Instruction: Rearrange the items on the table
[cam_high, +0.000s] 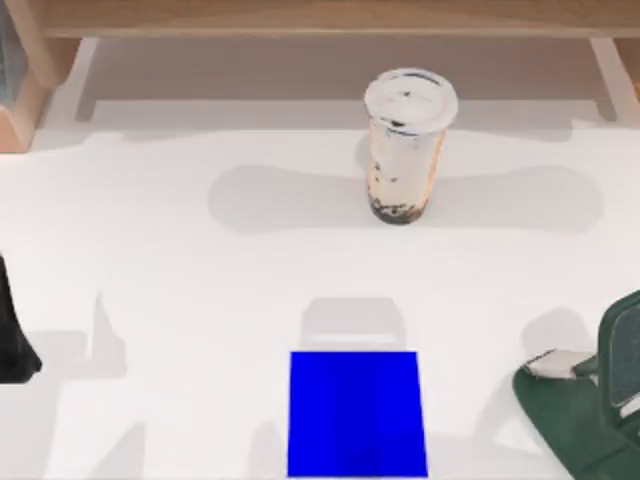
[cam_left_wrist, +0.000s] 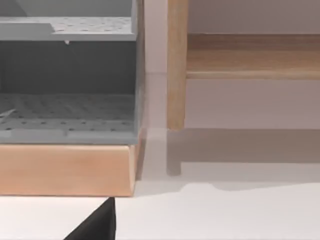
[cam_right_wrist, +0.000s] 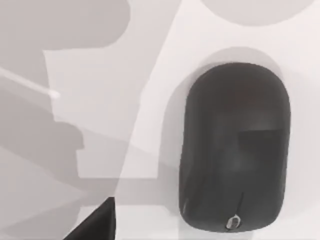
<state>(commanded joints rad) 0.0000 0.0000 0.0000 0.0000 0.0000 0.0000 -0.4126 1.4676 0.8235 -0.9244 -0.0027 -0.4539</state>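
- The right arm (cam_high: 590, 410), dark green, sits at about four o'clock on the tabletop (cam_high: 180, 300), and its wrist camera looks straight down on the mouse (cam_right_wrist: 235, 150); I cannot tell whether its end effector is open or closed.
- The risk I see: the mouse is low, smooth and domed, so fingers closing off-centre could slide up its curved flanks and squirt it sideways across the slick white surface.
- Coming down too hard would simply press the mouse into the tabletop, since there is little height to grip.
- The cup (cam_high: 405, 145) stands upright near twelve o'clock, well apart from both arms. It is tall and narrow-based with a flat white lid, so any sideways brush could topple it and spill the milky-brown drink with its dark sediment.
- Its clear plastic wall looks thin; a hard squeeze might buckle it or pop the lid.
- The flat blue mat (cam_high: 357, 412) lies at six o'clock, matte and square, bare.
- The left arm (cam_high: 15, 340) is parked at nine o'clock, its camera facing a wooden ledge (cam_left_wrist: 65, 170) and a grey perforated shelf (cam_left_wrist: 67, 117); its end effector state I cannot tell.
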